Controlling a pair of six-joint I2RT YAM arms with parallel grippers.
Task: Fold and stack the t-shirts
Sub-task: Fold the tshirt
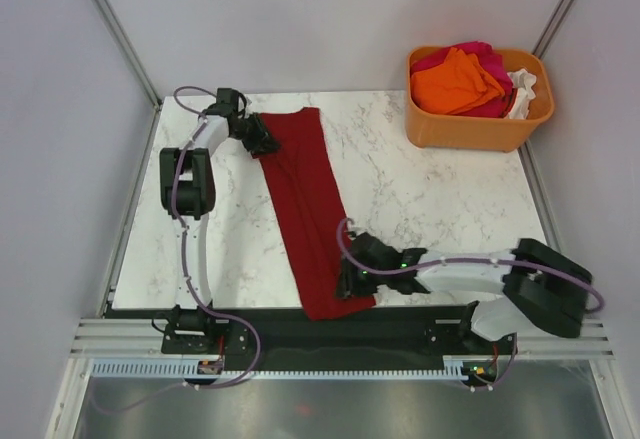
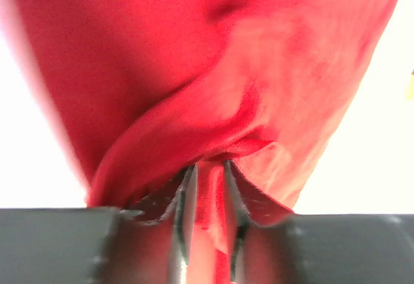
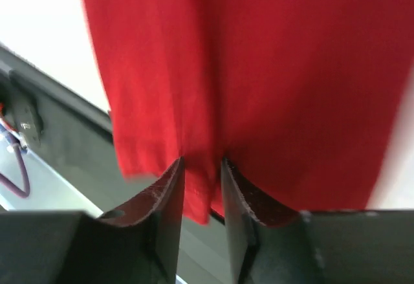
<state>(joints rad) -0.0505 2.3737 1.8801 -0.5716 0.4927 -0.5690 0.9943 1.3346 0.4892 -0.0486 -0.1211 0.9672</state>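
Left gripper, from above, sits on the far end of the dark red t-shirt and the right gripper on its near end; their gaps are hidden here. The shirt lies as a long strip across the marble table. An orange tub at the far right holds orange, magenta and white shirts. On the left wrist camera the left gripper is nearly closed, pinching bunched red cloth; the background is washed out. On the right wrist camera the fingers likewise clamp the shirt's edge.
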